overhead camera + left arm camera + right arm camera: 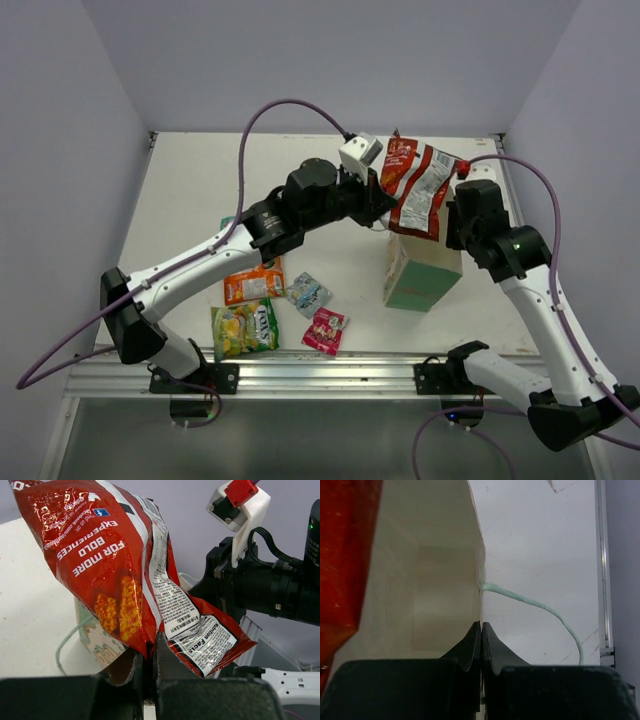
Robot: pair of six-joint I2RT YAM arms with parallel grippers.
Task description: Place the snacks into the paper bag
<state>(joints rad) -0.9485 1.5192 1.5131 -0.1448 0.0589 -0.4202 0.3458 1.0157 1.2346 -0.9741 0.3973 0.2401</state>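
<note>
Loose packets: yellow-green packet (pixel 244 328), orange packet (pixel 253 285), silvery packet (pixel 308 293) and pink packet (pixel 325 330), flat on the table (pixel 190 190) near its front edge, left of the bag
Left gripper (pixel 150 650): clenched on the bottom edge of the red packet (pixel 100 555)
Red packet: held in the air above the bag's open mouth
Bag (pixel 420 280): upright at the table's right, mouth open
Right gripper (pixel 481 630): pinched tight on the bag's rim

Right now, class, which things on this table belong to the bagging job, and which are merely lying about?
Belonging to the job: red packet, paper bag, orange packet, yellow-green packet, silvery packet, pink packet.
Just lying about: purple cable, metal rail.
</note>
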